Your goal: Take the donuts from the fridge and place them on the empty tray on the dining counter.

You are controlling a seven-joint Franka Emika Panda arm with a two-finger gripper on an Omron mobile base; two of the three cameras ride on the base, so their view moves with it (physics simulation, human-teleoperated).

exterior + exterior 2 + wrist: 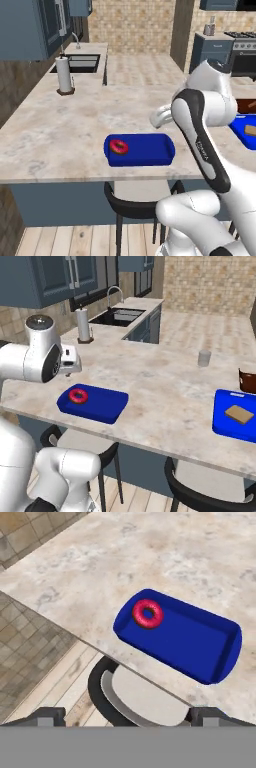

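My gripper (128, 714) is wide open, holding nothing, above the stool (135, 699). Pink donut (147, 613) sits at one end of the tray (200, 647) on the counter (60, 135). Risk: tray's near the edge, so a bump could shove it off.

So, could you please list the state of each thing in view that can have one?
Shallow bright-blue rectangular tray: on the beige marbled counter, holds one donut.
Pink-iced ring donut: flat at one end of the tray.
Two-finger gripper: open, empty.
Second blue tray: holds tan food.
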